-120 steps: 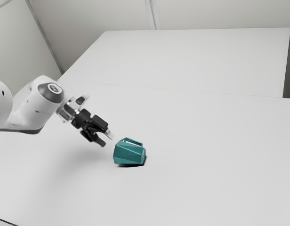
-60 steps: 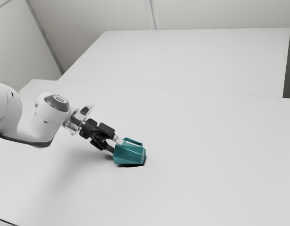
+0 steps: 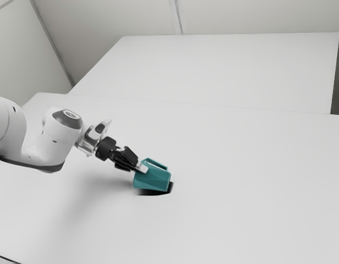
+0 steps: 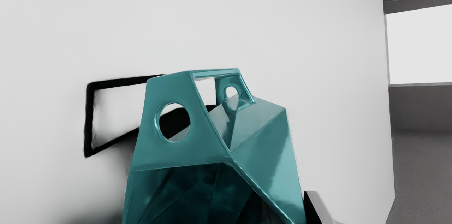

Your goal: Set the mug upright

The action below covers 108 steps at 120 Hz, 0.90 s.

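The mug is tipped on its side over the table, any gap beneath unclear, the gripper clamped on its rim wall, judged a sound hold since the shell appears light, rigid and smooth enough to pivot.

Mug and end effector over table

Mug partly beyond wrist view's edge
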Available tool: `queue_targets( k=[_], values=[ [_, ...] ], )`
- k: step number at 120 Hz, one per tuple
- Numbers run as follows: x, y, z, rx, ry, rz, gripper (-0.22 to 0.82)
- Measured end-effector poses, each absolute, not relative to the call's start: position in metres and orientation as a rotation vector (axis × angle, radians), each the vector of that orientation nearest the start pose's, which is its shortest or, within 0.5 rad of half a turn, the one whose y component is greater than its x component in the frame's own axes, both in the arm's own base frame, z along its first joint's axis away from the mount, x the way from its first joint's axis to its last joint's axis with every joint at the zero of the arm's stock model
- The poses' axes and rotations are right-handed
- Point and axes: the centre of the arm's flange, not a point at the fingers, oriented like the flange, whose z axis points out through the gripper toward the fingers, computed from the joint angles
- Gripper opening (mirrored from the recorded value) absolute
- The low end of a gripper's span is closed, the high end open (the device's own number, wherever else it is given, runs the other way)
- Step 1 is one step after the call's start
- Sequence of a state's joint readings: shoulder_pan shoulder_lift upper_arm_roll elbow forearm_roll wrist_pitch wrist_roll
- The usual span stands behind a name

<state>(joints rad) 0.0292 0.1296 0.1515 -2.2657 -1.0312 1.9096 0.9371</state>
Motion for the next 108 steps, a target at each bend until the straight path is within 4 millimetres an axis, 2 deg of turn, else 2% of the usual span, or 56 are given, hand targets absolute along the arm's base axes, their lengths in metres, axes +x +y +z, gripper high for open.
queue_targets(
  k=[11, 20, 40, 49, 59, 75, 90, 108],
  values=[
    [0.502, 0.028, 0.307, 2.195, -0.171, 0.122, -0.13],
    [0.502, 0.027, 0.323, 2.192, -0.198, 0.157, -0.14],
    [0.502, 0.026, 0.373, 2.21, -0.287, 0.244, -0.17],
    [0.509, 0.029, 0.403, 2.295, -0.38, 0.254, -0.17],
    [0.512, 0.026, 0.423, 2.418, -0.485, 0.225, -0.18],
    [0.519, 0.001, 0.443, 2.645, -0.675, 0.152, -0.18],
    [0.524, -0.02, 0.451, 2.834, -0.782, 0.105, -0.18],
    [0.53, -0.018, 0.448, 3.014, -0.757, 0.079, -0.18]
  ],
)
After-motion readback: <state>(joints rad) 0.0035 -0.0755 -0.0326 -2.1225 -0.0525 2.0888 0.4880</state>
